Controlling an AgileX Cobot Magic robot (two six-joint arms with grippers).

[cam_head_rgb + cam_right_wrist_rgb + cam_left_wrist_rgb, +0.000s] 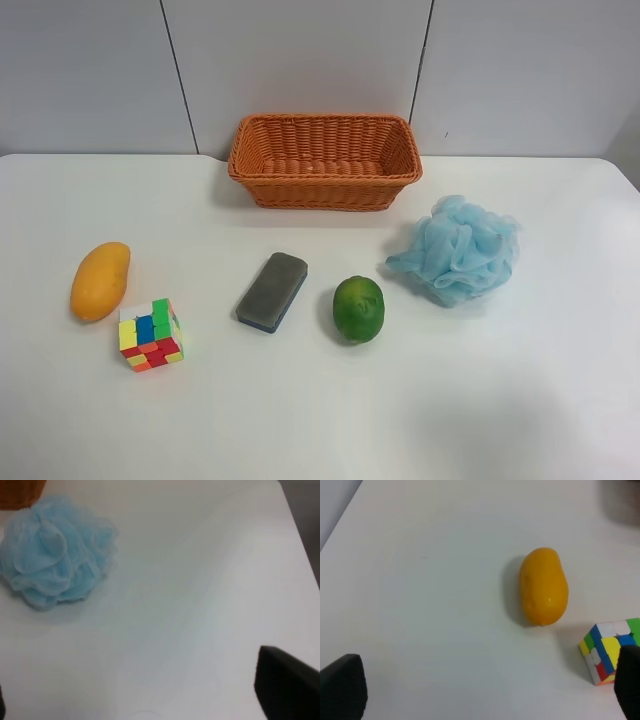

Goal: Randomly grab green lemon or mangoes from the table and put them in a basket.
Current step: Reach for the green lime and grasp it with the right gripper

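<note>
The green lemon (359,308) lies on the white table (320,420) in front of the orange-brown wicker basket (325,160), which holds nothing I can see. The orange-yellow mango (100,280) lies at the exterior high view's left; it also shows in the left wrist view (543,586). No arm shows in the exterior high view. My left gripper (485,685) is open and empty, its black fingers (342,685) wide apart, short of the mango. My right gripper (142,692) is open and empty over bare table; one finger (285,685) shows clearly.
A multicoloured puzzle cube (150,334) sits close beside the mango, also in the left wrist view (607,650). A grey board eraser (272,291) lies left of the lemon. A light-blue bath pouf (458,250) sits right of it, also in the right wrist view (55,557).
</note>
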